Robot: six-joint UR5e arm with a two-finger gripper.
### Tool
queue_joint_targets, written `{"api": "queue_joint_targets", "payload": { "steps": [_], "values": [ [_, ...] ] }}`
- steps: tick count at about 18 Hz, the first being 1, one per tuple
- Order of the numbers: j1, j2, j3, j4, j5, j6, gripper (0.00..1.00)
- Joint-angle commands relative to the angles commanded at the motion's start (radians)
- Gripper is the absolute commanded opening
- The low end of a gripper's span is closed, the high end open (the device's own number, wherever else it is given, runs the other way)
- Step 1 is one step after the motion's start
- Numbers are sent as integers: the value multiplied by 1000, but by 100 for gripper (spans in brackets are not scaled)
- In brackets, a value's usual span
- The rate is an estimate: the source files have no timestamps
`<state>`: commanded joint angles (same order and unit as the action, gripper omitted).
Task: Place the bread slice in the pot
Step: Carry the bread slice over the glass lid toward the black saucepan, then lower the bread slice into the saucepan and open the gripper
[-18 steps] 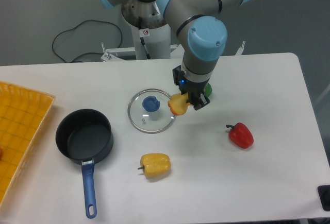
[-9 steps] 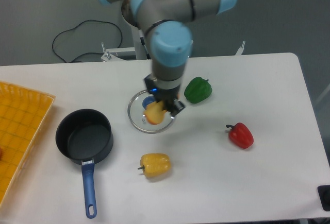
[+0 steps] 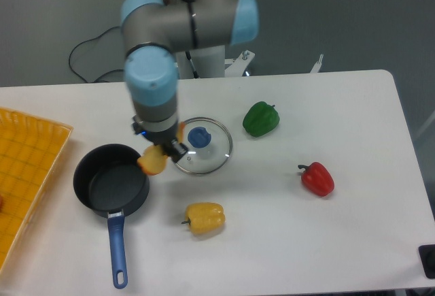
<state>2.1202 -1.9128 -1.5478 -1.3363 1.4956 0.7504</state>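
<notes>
White table (image 3: pixel 326 241) runs wide, with bare stretches along its front and right edges. At the left edge sits a yellow tray (image 3: pixel 27 167). Above the pot's (image 3: pixel 111 188) right rim the gripper (image 3: pixel 158 154) clenches the bread slice (image 3: pixel 152 161), held off the surface. Just right lies the glass lid (image 3: pixel 201 145); the yellow pepper (image 3: pixel 205 218) sits in front, the green pepper (image 3: pixel 262 119) and red pepper (image 3: pixel 317 179) well apart to the right

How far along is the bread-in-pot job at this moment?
Done: the bread slice is picked up, off the table. In hand: the hand holds it at the right rim of the pot. Left: move over the pot's empty inside, release.
</notes>
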Motion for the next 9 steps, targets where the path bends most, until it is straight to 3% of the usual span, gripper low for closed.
{"api": "queue_joint_targets", "payload": {
  "steps": [9],
  "values": [
    [-77, -46, 11, 55, -8, -95, 22]
  ]
}}
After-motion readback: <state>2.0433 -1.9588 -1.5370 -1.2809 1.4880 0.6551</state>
